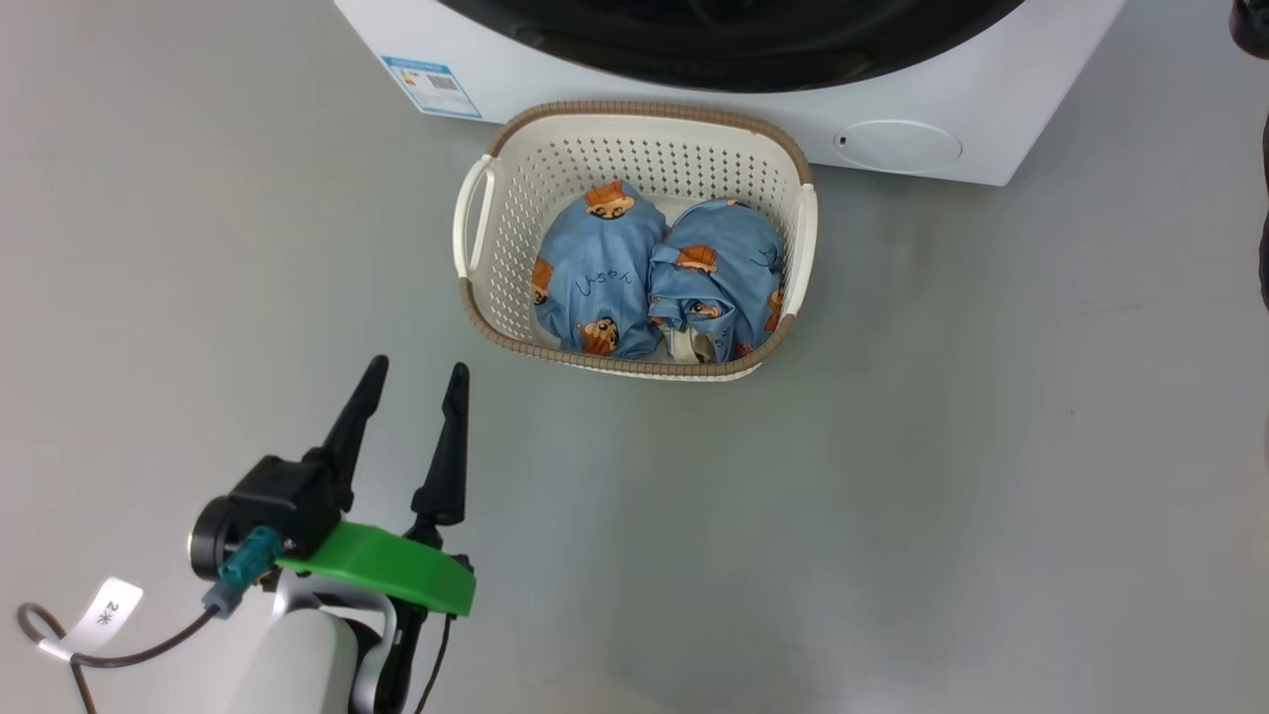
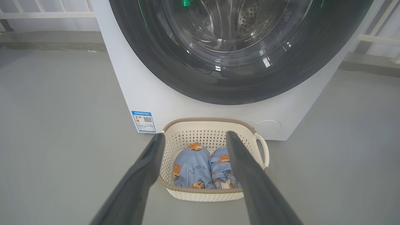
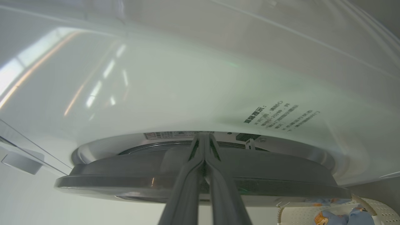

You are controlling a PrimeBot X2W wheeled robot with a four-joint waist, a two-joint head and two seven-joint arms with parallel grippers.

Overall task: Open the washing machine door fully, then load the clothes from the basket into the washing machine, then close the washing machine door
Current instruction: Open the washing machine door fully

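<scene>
The washing machine (image 1: 595, 79) stands at the top of the head view, and the black ring of the washing machine door (image 1: 734, 50) stands slightly ajar from its front. On the floor just before it sits the basket (image 1: 634, 109) with two bundles of clothes (image 1: 605, 268) side by side. My left gripper (image 1: 417, 367) hangs open and empty to the lower left of the basket, fingers pointing toward it. The left wrist view looks between those fingers at the basket (image 2: 206, 120), clothes (image 2: 192, 165) and door (image 2: 156, 62). My right gripper (image 3: 204, 137) is shut, its tips reaching over the door's rim (image 3: 125, 175) into the gap at the machine's white front (image 3: 187, 87).
A blue label (image 1: 431, 84) and a round service cap (image 1: 897, 146) mark the machine's lower front. Bare grey floor (image 1: 942, 476) spreads around the basket on the left, right and near sides. A white railing (image 2: 47, 14) runs behind the machine. Something dark (image 1: 1254, 30) shows at the upper right edge.
</scene>
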